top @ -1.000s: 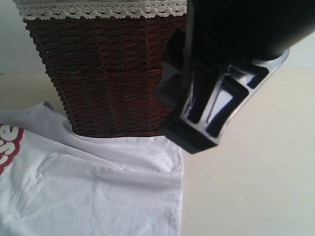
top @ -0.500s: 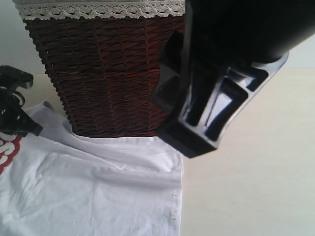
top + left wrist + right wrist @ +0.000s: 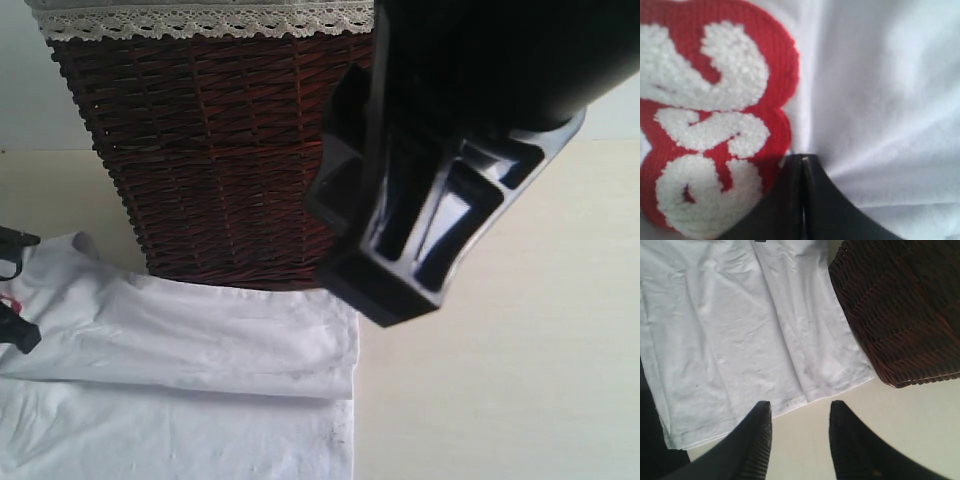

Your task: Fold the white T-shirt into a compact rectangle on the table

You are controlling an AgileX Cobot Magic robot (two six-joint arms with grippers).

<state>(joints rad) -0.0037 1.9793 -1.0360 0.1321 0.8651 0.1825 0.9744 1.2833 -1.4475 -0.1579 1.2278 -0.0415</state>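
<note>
At the scene's left edge, the left gripper [image 3: 802,165], having just snapped shut, is pinching the white T-shirt [image 3: 200,340] beside its red patch [image 3: 775,65] and dragging cloth into a crease near the basket [image 3: 210,150]; a first fold seems to be starting. The right gripper [image 3: 800,415] is hovering partly open over the table [image 3: 500,350].

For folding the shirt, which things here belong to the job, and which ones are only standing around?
Job: white T-shirt; table; left gripper, pinching the shirt; right gripper, open.
Standing around: brown wicker basket; its lace-trimmed liner.
</note>
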